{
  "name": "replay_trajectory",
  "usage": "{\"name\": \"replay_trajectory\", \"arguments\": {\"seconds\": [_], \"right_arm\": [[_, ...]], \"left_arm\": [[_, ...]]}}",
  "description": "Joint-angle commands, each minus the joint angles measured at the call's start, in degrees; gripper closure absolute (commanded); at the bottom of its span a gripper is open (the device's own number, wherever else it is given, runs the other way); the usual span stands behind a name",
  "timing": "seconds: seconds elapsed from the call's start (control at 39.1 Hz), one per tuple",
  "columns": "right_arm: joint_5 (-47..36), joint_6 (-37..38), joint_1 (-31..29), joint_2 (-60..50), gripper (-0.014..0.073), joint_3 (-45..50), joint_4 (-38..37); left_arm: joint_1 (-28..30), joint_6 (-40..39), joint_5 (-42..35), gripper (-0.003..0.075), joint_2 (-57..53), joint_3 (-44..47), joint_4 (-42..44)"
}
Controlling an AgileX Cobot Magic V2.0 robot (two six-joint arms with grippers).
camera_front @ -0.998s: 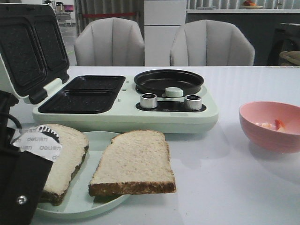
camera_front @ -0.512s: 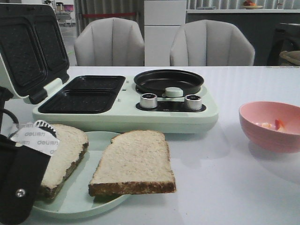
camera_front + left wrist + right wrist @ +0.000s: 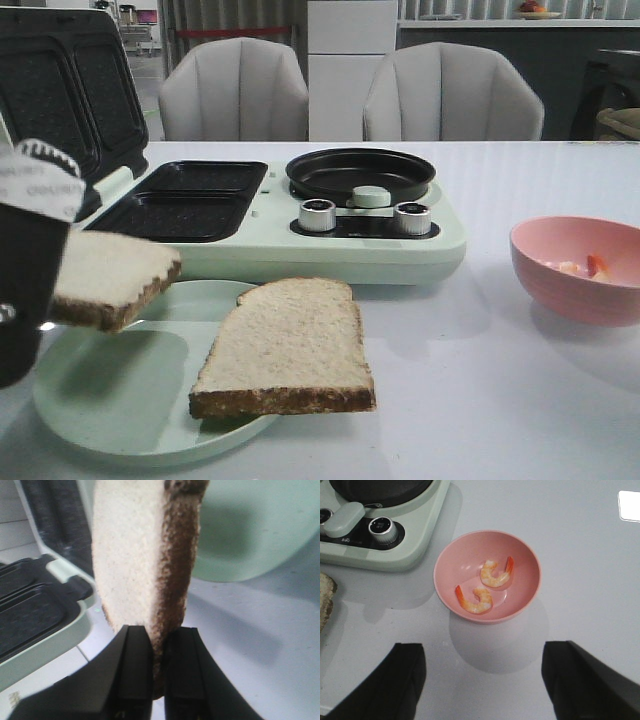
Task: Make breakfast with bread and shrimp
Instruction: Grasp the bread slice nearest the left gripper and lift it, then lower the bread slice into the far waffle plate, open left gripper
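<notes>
My left gripper point(image 3: 48, 290) is shut on the crust edge of one bread slice point(image 3: 112, 285), holding it roughly level in the air above the pale green plate point(image 3: 110, 400). In the left wrist view the slice point(image 3: 135, 560) sticks out from between the gripper point(image 3: 159, 637) fingers. The other bread slice point(image 3: 285, 345) lies on the plate's right side, overhanging its rim. Two shrimp point(image 3: 495, 574) with orange tails lie in the pink bowl point(image 3: 445, 555), also visible at the right of the front view as shrimp point(image 3: 590, 266). My right gripper point(image 3: 482, 652) hangs open above the table just short of the bowl.
A pale green breakfast machine stands behind the plate with black sandwich trays point(image 3: 185, 200), its lid point(image 3: 70, 100) raised at the left, a round pan point(image 3: 360, 172) and two knobs point(image 3: 412, 217). Two grey chairs point(image 3: 235, 90) stand beyond the table.
The left gripper has lifted the left bread slice off the plate and raised it; the plate's left half is now bare. The other slice and bowl stay put.
</notes>
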Motion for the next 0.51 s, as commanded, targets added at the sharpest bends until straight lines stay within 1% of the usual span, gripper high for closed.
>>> {"name": "replay_trajectory", "arguments": {"seconds": [0.0,0.13,0.26,0.33,0.41,0.49], "right_arm": [[-4.2,-0.4,-0.2,0.2,0.0003,-2.0,0.3],[-4.2,-0.4,-0.2,0.2,0.0003,-2.0,0.3],[-4.2,-0.4,-0.2,0.2,0.0003,-2.0,0.3],[-4.2,-0.4,-0.2,0.2,0.0003,-2.0,0.3],[-4.2,-0.4,-0.2,0.2,0.0003,-2.0,0.3],[-4.2,-0.4,-0.2,0.2,0.0003,-2.0,0.3]], "left_arm": [[-2.3,-1.0,7.0,0.0622,-5.0,-1.2,2.4],[-5.2,-1.0,10.9,0.0622,-9.7,-1.2,4.5],[-7.1,-1.0,11.9,0.0622,-13.9,-1.2,10.4],[-7.1,-1.0,11.6,0.0622,-15.2,-1.7,14.6],[-5.7,-1.0,10.9,0.0622,-15.1,-3.6,15.4],[-2.9,-1.0,6.5,0.0622,-14.9,-5.9,15.4]]}}
